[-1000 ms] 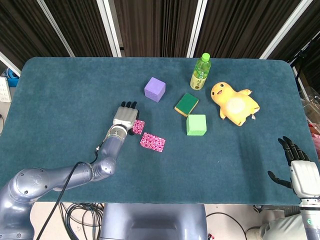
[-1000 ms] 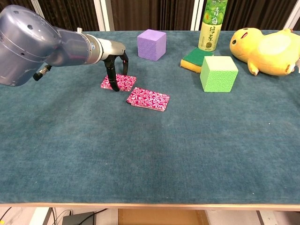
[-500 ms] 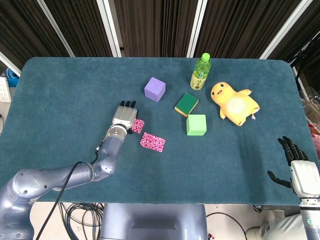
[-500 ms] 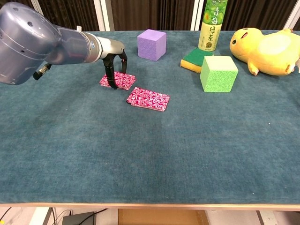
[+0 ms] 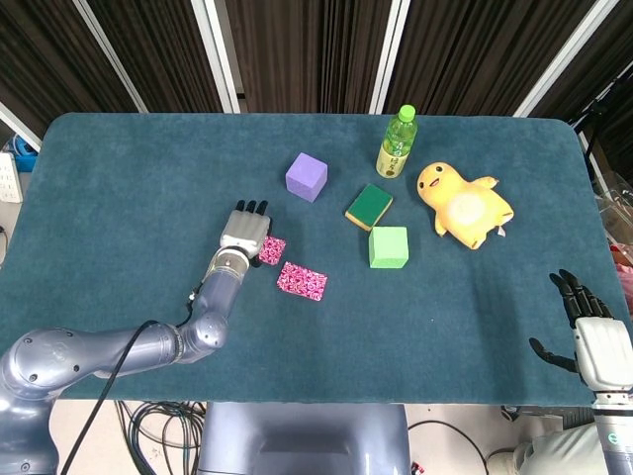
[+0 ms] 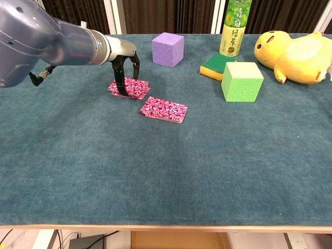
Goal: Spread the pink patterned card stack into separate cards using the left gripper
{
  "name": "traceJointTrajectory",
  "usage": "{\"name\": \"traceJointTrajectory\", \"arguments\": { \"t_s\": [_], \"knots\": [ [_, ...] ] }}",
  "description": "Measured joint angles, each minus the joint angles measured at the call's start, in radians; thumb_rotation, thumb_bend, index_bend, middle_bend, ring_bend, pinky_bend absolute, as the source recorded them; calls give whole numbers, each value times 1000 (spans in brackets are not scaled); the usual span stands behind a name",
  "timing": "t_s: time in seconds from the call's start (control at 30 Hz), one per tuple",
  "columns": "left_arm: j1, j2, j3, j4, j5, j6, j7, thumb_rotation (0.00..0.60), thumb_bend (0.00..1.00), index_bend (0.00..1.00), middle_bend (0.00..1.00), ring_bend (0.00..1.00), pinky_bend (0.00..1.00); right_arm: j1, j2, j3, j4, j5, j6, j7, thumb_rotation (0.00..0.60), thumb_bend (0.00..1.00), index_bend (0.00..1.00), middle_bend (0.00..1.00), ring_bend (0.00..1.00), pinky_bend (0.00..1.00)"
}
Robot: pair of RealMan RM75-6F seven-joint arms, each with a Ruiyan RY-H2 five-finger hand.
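Pressing my left hand (image 6: 124, 72) fingertips down, spread narrow, on the small pink patterned cards (image 6: 129, 88); the larger pink patterned card stack (image 6: 164, 109) lies just beside, at four o'clock, apart.

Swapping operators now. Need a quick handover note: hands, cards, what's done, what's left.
Left hand: fingertips down on the separated card, pressing it to the table, not lifting it.
Right hand: idle at the table's near right edge, fingers apart, holding nothing.
Cards: the rest of the pink stack lies flat just right of the separated card, a small gap between them, in front of the purple cube.
Done: one card group slid off the stack.
Left: fan the remaining stack into single cards, left hand only.
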Motion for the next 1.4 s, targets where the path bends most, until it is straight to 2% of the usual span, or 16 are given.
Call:
{"name": "traceJointTrajectory", "arguments": {
  "t_s": [0.27, 0.67, 0.9, 1.27, 1.4],
  "knots": [
    [25, 108, 10, -175, 0, 80, 8, 600, 359, 509, 111, 0, 0, 0, -1, -2, 0, -3, 0, -3, 600, 202, 70, 61, 134, 243],
    [130, 257, 77, -429, 55, 199, -32, 600, 359, 505, 110, 0, 0, -2, -1, -3, -5, -4, 4, -9, 600, 202, 70, 61, 134, 243],
    [148, 245, 101, -463, 67, 214, -36, 600, 359, 505, 110, 0, 0, -2, 1, -1, -6, -1, 3, -6, 600, 201, 70, 61, 134, 243],
    [134, 167, 89, -444, 59, 221, -23, 600, 353, 481, 107, 0, 0, -1, 2, 0, -5, 2, 1, -1, 600, 201, 70, 61, 134, 243],
    [127, 144, 88, -432, 55, 233, -7, 600, 247, 408, 98, 0, 0, -1, 3, 0, -4, 2, -1, 1, 600, 200, 70, 61, 134, 244]
  ]
}}
